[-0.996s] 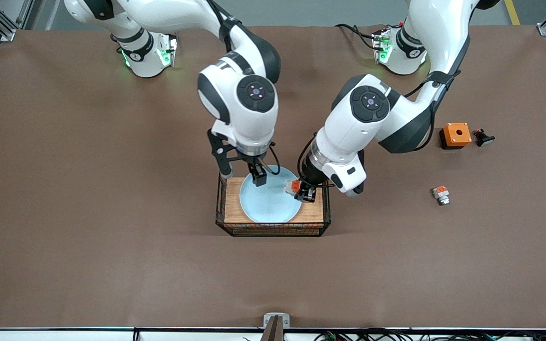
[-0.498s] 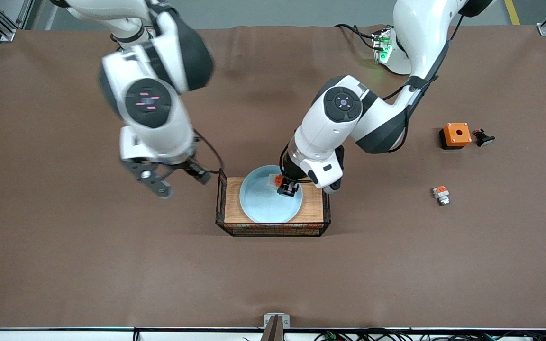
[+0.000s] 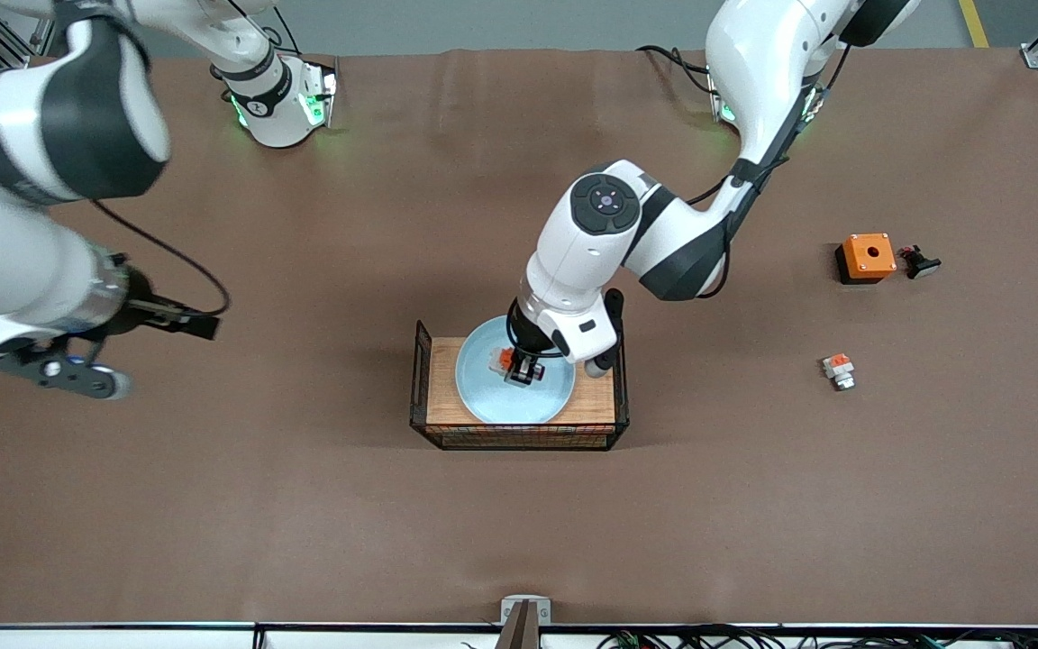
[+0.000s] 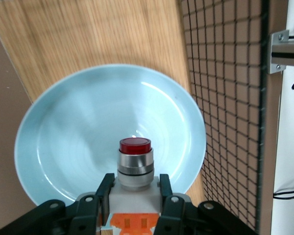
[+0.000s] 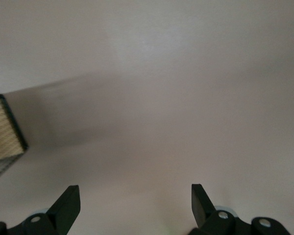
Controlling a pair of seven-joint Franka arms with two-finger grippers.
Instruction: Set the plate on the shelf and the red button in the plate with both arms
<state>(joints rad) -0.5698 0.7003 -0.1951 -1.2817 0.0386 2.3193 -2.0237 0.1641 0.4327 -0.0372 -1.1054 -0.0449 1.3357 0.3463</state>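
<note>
Basket [image 3: 519,439]: one black wire basket with a wooden floor, at the centre of the front view on the brown table [image 3: 303,505].
In the basket: one pale-blue plate [image 3: 492,401], lying flat on the wood.
Over the plate: one red button [image 3: 503,359], held just above the dish; the left wrist view shows its red cap and silver collar pointing at the plate's middle.
Left tool [image 3: 523,371]: closed on the button's white-grey body, fingers [image 4: 104,188] pressed to each side.
Right tool [image 3: 122,347]: wide open and holding nothing, over bare table at the middle left of the front view.
Loose parts, right of the front view: one orange box [image 3: 866,257], one small black part [image 3: 920,262] beside it, one orange-and-white unit [image 3: 838,370] lower down.
Arms: two.
</note>
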